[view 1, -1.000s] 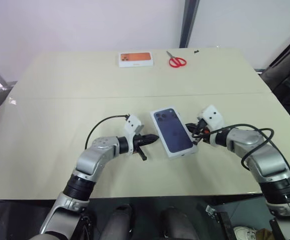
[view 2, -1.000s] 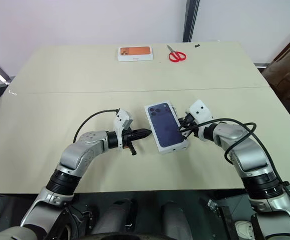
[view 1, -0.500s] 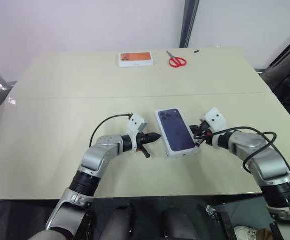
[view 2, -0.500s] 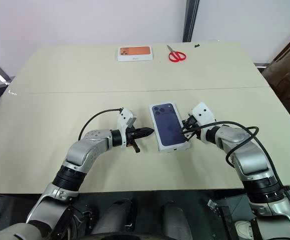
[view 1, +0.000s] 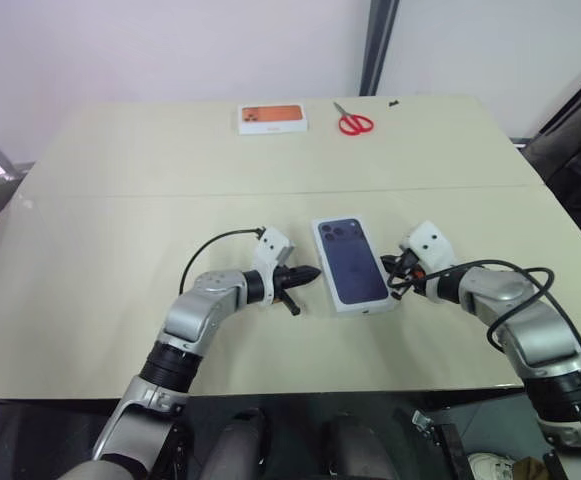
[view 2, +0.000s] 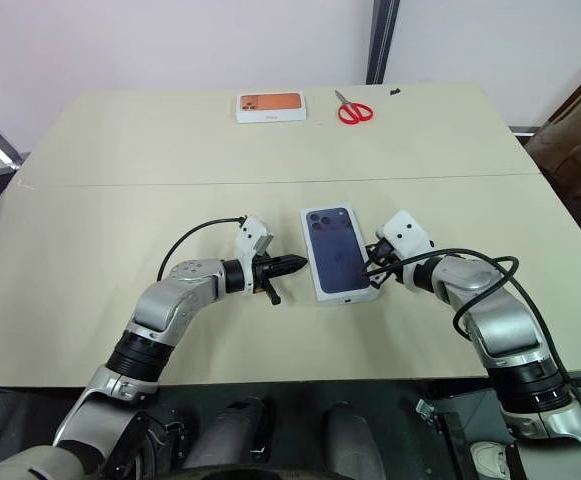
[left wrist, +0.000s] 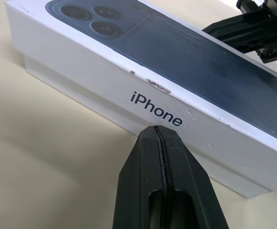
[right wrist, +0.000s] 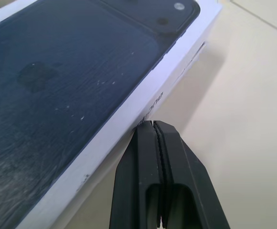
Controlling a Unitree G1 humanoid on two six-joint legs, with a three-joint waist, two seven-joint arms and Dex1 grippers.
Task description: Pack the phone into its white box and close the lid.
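From the head cameras I see the lid [view 1: 351, 264] with its dark blue phone print sitting over the white box in the middle of the table [view 1: 120, 200], and my two arms flank it: the left gripper [view 1: 306, 276] points at its left long side, the right gripper [view 1: 400, 277] at its right long side. An orange-faced box [view 1: 271, 118] and red scissors [view 1: 353, 123] lie well apart at the far edge, out of harm's way. The phone itself I take to be inside already, though I cannot confirm that with the lid on. In the left wrist view, the left gripper's fingers [left wrist: 152, 191] are pressed together with nothing between them, their tip just at the lid's lettered side wall; a strip of the white box [left wrist: 76, 83] shows below the lid's edge, so the lid may not be fully seated. In the right wrist view, the right gripper [right wrist: 153, 125] is likewise closed on nothing, its tip near the lid's lower edge. My worry: if I push harder from one side than the other, the whole box could slide or twist on the smooth table. A tip catching under the lid's rim could lift it back off instead of seating it.
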